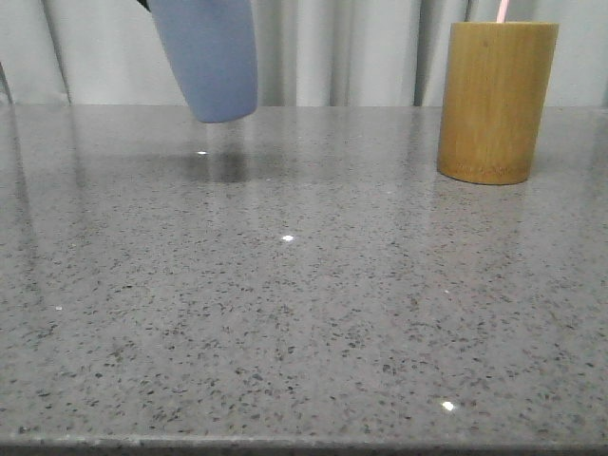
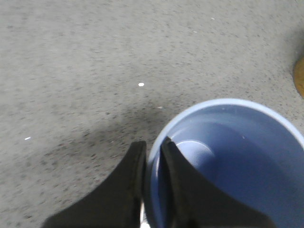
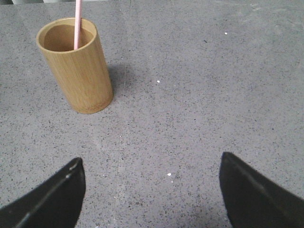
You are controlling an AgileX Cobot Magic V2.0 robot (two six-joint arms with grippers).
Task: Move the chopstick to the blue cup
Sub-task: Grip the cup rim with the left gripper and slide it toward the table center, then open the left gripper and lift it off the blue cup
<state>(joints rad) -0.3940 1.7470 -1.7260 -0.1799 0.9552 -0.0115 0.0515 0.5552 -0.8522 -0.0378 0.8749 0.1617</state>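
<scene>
Chopstick [image 3: 77, 21]: a thin, straight, pale pink stick standing in the bamboo cup [image 3: 77, 66], leaning against its far rim, its top poking above the cup in the front view [image 1: 501, 9]. That cup stands upright on the grey speckled table [image 1: 304, 313], on the right side. Blue cup [image 1: 211, 52]: matte grey-blue, tapered with a rounded base, held tilted above the table on the left with its shadow below; its inside looks empty. Left gripper [image 2: 152, 152] pinches its wall, one finger [image 2: 183, 190] inside and the other outside, jaws closed on the rim. Right gripper [image 3: 152, 183] hovers over bare table near the bamboo cup, jaws spread wide, holding nothing.
</scene>
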